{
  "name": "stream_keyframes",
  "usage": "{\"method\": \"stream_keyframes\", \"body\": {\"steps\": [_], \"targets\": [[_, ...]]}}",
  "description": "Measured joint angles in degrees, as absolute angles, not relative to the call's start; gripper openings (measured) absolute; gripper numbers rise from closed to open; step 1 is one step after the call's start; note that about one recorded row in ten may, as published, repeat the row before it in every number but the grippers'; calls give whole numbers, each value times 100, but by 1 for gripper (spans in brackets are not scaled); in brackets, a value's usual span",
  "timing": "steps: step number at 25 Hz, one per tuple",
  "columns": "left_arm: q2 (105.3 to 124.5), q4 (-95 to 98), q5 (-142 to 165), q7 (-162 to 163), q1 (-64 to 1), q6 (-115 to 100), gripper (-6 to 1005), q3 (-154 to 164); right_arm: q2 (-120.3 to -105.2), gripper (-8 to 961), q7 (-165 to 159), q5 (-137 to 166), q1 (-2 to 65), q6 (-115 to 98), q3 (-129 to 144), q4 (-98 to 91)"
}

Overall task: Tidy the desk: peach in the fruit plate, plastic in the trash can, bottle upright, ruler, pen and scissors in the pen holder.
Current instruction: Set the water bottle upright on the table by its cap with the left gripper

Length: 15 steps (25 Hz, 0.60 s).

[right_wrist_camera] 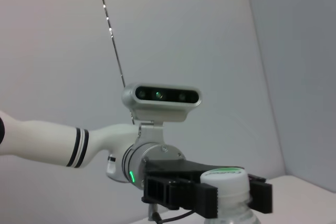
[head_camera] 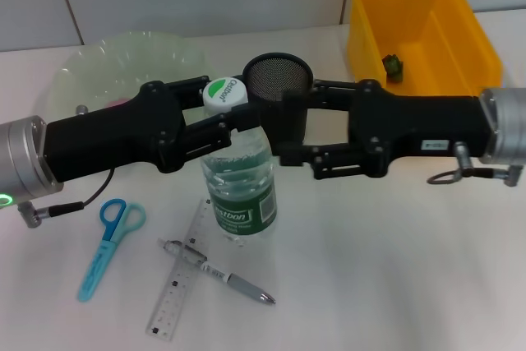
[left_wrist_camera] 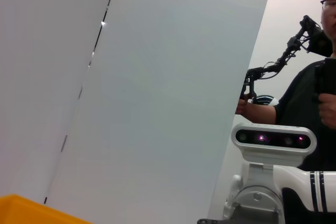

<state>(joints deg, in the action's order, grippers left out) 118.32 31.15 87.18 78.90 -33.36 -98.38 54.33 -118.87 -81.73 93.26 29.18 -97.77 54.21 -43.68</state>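
Green-labelled "Ganten" bottle [head_camera: 238, 178] stands upright, left gripper [head_camera: 215, 125] jaws clamping its neck; right's open.

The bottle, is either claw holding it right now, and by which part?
Yes. The left claw grips the bottle by its neck, just under the white cap. The right claw reaches beside it; it is open and does not grip it.

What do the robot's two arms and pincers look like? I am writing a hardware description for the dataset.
Both pincers, left pincer and right pincer, are matte black linkage assemblies on silver cylindrical wrists. The left wrist shows a green light and a black cable; the right has a small white label and a metal ring. The right wrist view shows the left arm white with black bands.
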Motion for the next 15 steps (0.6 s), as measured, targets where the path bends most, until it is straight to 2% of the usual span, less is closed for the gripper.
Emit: {"method": "stream_keyframes", "body": {"steps": [9, 15], "targets": [[11777, 3174, 8718, 7896, -3260, -9844, 453, 5241, -11878, 810, -8173, 9326, 2564, -9920, 5065, -4463], [11674, 3202, 8732, 7881, -3154, -9849, 453, 5025, -11801, 810, -8171, 9385, 2326, -10081, 4838, -4464]]}}
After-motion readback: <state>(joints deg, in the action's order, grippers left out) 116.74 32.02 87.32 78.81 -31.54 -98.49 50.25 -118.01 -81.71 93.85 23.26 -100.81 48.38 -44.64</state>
